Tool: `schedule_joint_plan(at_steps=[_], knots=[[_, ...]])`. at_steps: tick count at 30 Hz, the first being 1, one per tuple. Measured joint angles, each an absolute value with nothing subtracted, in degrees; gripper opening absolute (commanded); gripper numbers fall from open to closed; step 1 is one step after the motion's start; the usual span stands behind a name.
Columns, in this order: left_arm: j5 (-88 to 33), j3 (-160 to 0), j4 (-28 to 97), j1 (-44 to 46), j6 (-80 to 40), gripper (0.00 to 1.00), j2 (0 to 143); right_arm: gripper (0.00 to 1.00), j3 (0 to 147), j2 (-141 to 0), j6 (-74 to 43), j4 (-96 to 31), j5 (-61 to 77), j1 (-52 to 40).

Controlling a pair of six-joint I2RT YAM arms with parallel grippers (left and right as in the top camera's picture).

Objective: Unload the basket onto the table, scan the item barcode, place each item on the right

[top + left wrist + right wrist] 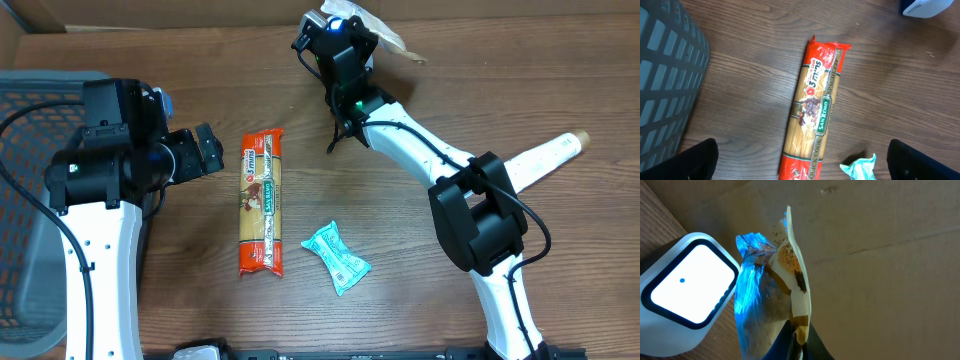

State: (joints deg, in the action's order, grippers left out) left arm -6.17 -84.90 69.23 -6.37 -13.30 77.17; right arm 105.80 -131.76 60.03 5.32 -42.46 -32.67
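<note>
Back of the counter (400, 235), right tool (800, 336) pinches a crinkly brown-and-clear packet (762, 305) beside the white scanner (687, 282); mid-scan, next probably carry it away to the right, while left tool (212, 150) hangs wide, empty.

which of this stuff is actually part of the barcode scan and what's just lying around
In the job:
scanner
crinkly packet held up beside it
right gripper, shut on that packet

Just lying about:
spaghetti pack
small teal packet
grey basket
left gripper, open and empty
</note>
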Motion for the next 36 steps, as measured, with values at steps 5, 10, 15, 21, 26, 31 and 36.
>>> schedule_joint_plan(at_steps=[5,10,15,21,26,31,36], knots=[[-6.17,-84.9,69.23,-6.37,-13.3,1.0,77.17,0.04,105.8,-131.68,56.55,2.2,-43.11,-32.91],[-6.17,-84.9,69.25,-6.37,-13.3,0.99,77.17,0.03,105.45,-129.19,48.23,-8.49,-42.76,-33.5],[-6.2,-84.9,69.23,-6.37,-13.3,1.0,77.17,0.04,105.3,-117.05,30.2,-26.65,-41.28,-33.78],[-6.17,-84.9,69.23,-6.37,-13.3,1.0,77.17,0.04,105.84,-92.16,4.4,-50.02,-27.0,-28.86],[-6.17,-84.9,69.23,-6.37,-13.3,1.0,77.17,0.04,106.78,-79.9,-6.9,-63.68,-12.4,-13.61],[-6.2,-84.9,69.23,-6.37,-13.3,1.0,77.17,0.04,106.08,-80.16,-10.7,-71.96,-1.13,4.58],[-6.17,-84.9,69.23,-6.37,-13.3,0.99,77.17,0.04,99.11,-85.36,-10.92,-66.15,9.54,18.83]])
